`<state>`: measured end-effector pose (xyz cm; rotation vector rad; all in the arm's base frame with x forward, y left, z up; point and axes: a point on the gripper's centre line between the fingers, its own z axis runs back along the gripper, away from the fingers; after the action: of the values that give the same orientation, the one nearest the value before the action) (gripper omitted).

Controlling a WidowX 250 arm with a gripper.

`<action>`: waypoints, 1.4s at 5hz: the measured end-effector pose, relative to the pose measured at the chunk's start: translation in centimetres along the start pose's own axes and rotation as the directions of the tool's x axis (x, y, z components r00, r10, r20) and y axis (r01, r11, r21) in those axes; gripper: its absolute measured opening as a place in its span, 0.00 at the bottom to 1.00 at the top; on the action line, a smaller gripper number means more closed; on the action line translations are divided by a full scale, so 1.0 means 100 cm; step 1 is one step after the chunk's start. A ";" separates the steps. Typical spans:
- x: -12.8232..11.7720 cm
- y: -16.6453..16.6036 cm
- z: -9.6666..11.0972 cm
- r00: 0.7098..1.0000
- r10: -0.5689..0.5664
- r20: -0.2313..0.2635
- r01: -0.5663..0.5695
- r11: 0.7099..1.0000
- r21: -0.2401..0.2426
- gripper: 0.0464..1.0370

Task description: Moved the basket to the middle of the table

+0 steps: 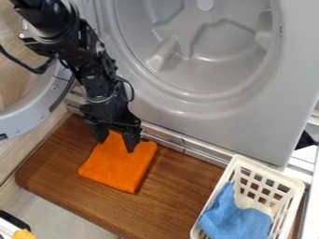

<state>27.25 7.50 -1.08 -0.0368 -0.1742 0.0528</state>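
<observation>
The black gripper [116, 140] hangs over the left part of the wooden table, just above the back corner of a folded orange cloth. Its two fingers stand apart, with orange cloth visible between them; whether they touch the cloth I cannot tell. A white slotted basket [297, 189] is at the table's right end, well to the right of the gripper and nearer the front. Inside it lies a crumpled blue cloth [235, 216].
The orange cloth [118, 164] lies flat on the brown wooden table [182, 196]. Behind rises a grey appliance [218, 126] with a round opening, its open door [28, 116] at the left. At lower left is a yellow item [24, 234].
</observation>
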 end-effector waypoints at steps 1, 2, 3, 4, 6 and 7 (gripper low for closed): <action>-0.005 -0.002 -0.006 1.000 0.004 -0.027 -0.004 1.000 -0.007 0.96; 0.008 -0.033 -0.007 0.993 -0.113 -0.037 0.112 0.994 -0.014 0.96; 0.015 -0.082 -0.004 0.968 -0.246 -0.051 0.245 0.969 -0.022 0.96; 0.012 -0.131 0.005 0.920 -0.391 -0.037 0.389 0.920 -0.052 0.96; -0.009 -0.232 0.002 0.763 -0.646 -0.019 0.639 0.758 -0.131 0.96; -0.010 -0.265 -0.001 0.707 -0.708 -0.005 0.701 0.701 -0.134 0.96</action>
<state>27.60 -19.04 -0.29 -0.0921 -0.1246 -0.7412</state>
